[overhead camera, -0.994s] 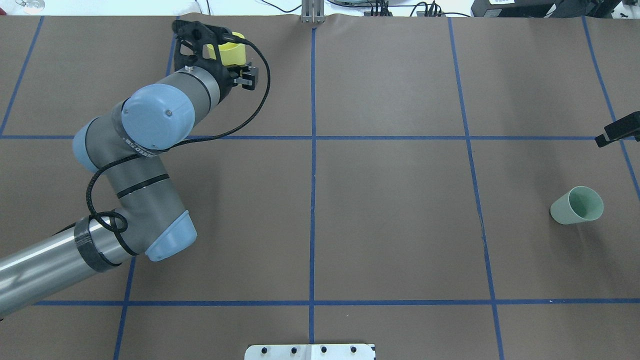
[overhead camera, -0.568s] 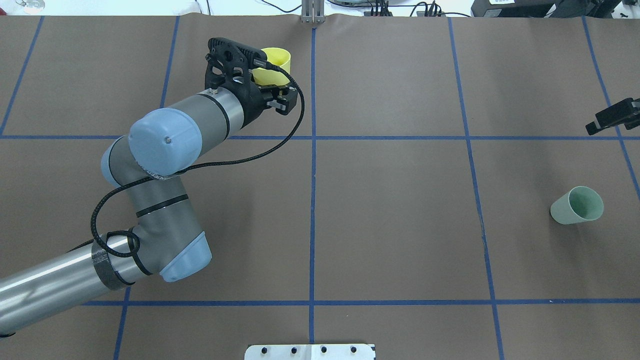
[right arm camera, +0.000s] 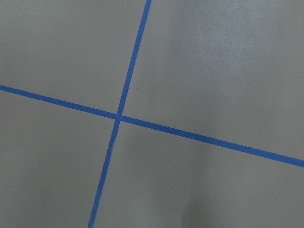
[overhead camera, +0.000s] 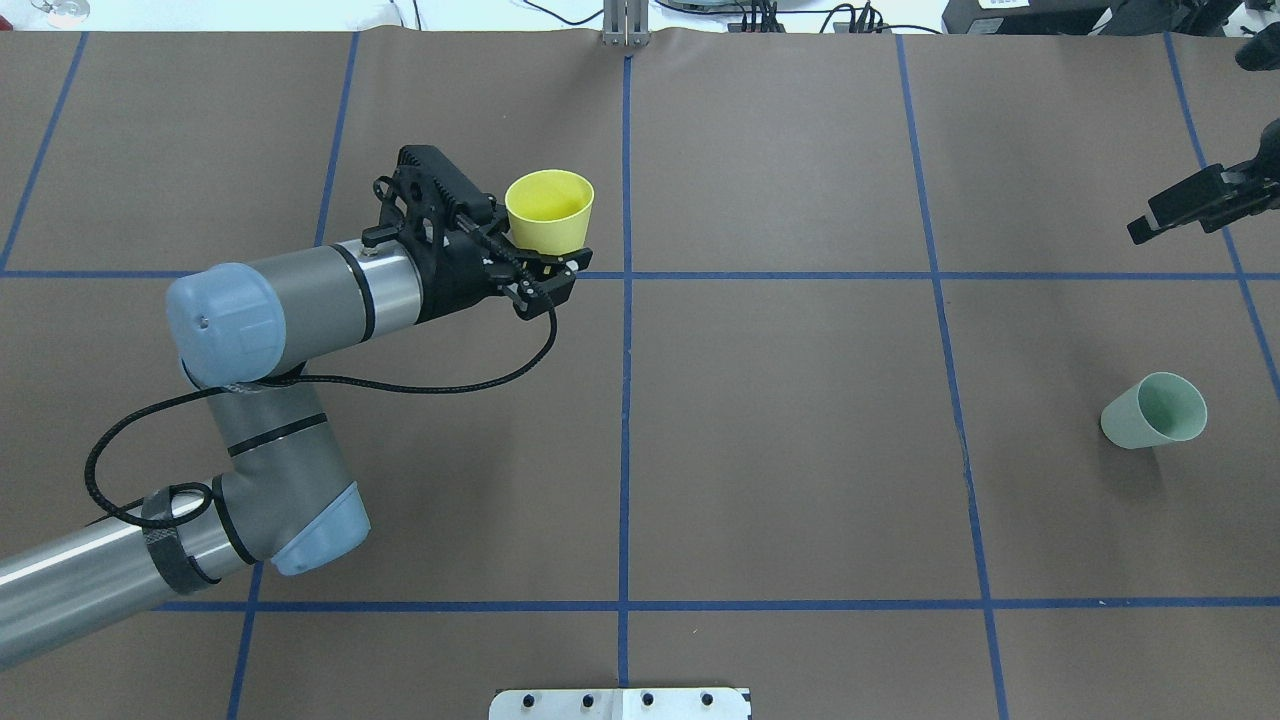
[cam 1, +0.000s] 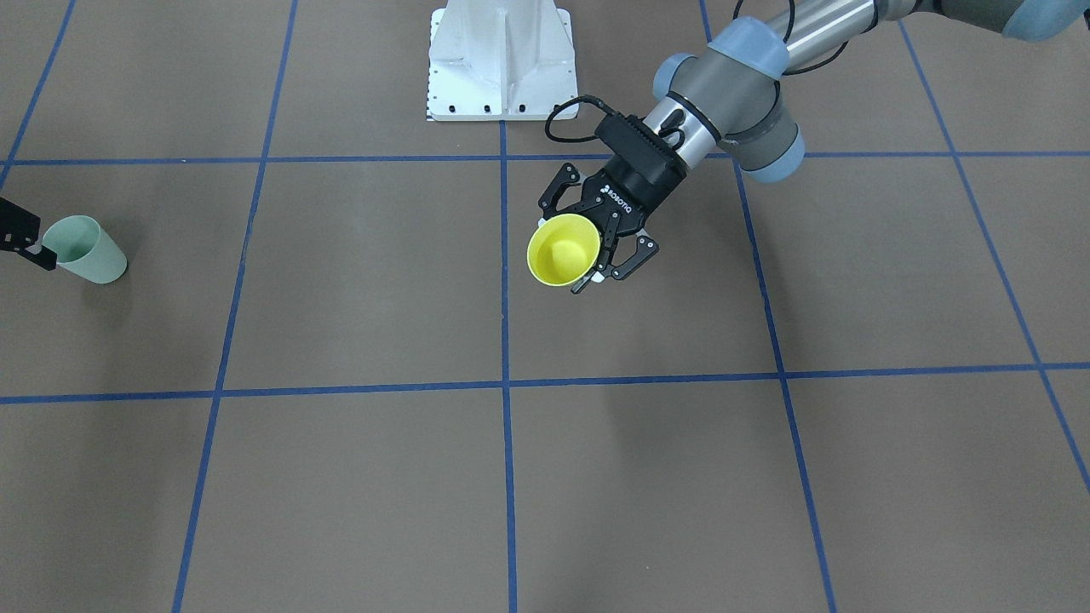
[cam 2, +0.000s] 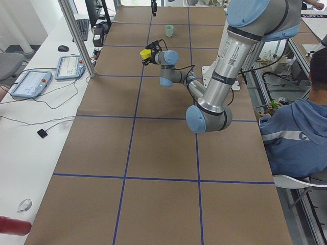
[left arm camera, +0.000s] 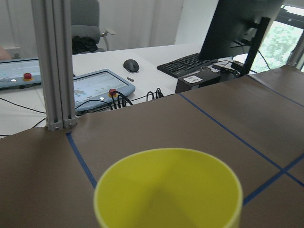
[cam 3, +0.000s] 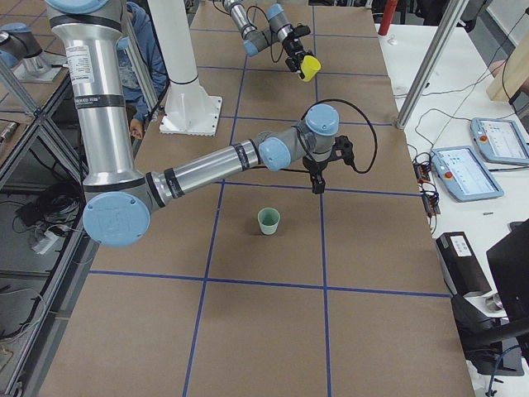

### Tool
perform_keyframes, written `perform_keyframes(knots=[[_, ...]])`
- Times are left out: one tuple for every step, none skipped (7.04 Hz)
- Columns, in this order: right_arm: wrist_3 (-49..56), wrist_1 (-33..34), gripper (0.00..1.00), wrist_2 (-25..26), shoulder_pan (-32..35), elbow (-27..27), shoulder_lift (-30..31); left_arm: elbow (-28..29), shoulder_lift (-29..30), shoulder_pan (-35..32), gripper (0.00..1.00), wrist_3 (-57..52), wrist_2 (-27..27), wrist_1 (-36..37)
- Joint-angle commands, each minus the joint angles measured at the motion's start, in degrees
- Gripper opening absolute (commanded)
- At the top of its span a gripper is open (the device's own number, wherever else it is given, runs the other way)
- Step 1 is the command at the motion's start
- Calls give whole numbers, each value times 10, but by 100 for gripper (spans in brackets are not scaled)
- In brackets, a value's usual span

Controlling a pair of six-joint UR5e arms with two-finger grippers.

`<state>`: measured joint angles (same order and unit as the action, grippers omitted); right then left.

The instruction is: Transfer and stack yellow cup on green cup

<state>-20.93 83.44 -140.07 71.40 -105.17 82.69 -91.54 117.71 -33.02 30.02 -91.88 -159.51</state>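
Note:
My left gripper point(overhead camera: 543, 262) is shut on the yellow cup point(overhead camera: 548, 208) and holds it tilted above the table, just left of the centre blue line. The cup also shows in the front view point(cam 1: 562, 249) and fills the bottom of the left wrist view point(left arm camera: 166, 190). The green cup point(overhead camera: 1153, 411) stands alone on the table at the right, and it shows in the front view point(cam 1: 85, 249) too. My right gripper point(overhead camera: 1160, 218) hovers beyond the green cup near the right edge, empty, its fingers wide apart.
The brown table cover is marked with blue tape lines point(overhead camera: 626, 400). The robot's white base plate point(cam 1: 501, 64) sits at the near middle edge. A metal post point(overhead camera: 625, 22) stands at the far edge, with pendants and keyboards point(cam 2: 30, 81) on the white desk beyond.
My left arm has carried the yellow cup right and back toward the robot, nearer the centre line. My right gripper has moved farther from the robot, away from the green cup.

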Motion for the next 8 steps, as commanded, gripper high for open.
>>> perform_keyframes(knots=[[-81, -4, 100, -2, -23, 0, -30, 7, -8, -1, 0, -16, -56, -32], [-125, -5, 100, -2, -37, -3, -48, 26, 8, 0, 0, -19, -57, -26], [-152, -5, 100, -4, -58, -2, -69, 32, 7, 3, 0, -35, -58, -22], [-188, -5, 100, -4, -69, -4, -83, 38, 14, 11, 0, -36, -53, -3], [-221, -6, 100, -3, -78, -6, -99, 36, 15, 9, 0, -43, -47, -3], [-270, -6, 100, -3, -98, -7, -122, 36, 17, 9, 0, -133, -52, -9], [-311, -6, 100, -2, -113, -7, -143, 40, 29, 9, 0, -182, -56, -9], [-339, -6, 100, -2, -132, -14, -155, 43, 29, 9, 0, -182, -72, -9]])
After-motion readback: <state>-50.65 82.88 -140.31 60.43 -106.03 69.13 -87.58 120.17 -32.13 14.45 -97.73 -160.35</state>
